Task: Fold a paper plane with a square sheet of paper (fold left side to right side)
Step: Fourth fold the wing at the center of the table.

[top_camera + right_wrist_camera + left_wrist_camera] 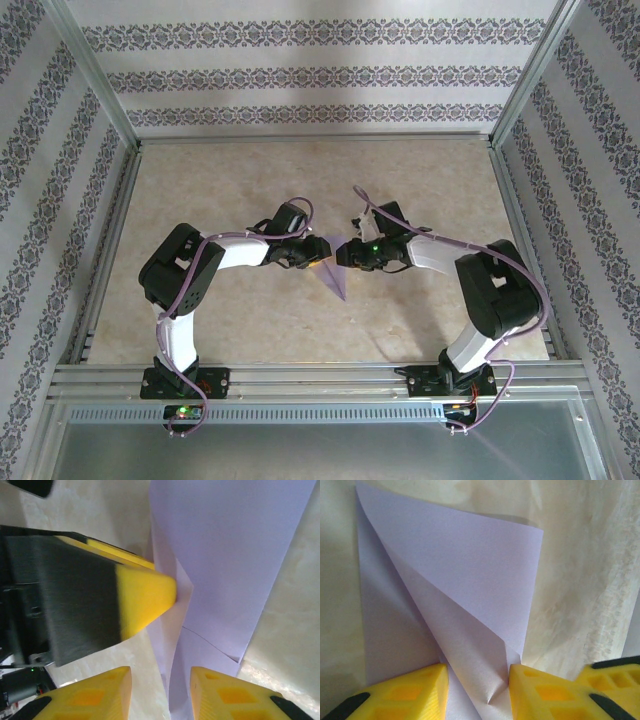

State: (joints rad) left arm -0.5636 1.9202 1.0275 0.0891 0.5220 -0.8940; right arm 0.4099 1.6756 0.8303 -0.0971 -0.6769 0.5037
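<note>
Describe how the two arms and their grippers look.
Both the left arm and right arm have bulky black joints joined by white links, on black bases. A thin purple cable runs loosely along each. The left gripper and right gripper carry yellow wedge-shaped fingers with black pads. A green light glows near the right wrist.

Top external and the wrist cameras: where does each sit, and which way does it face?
Top external: above, behind the bases, looking down; both arms, left gripper and right gripper at the paper.
Left wrist: on that wrist, faces the paper past its own fingers.
Right wrist: likewise; the left gripper's finger shows too.
All three share the paper.
</note>
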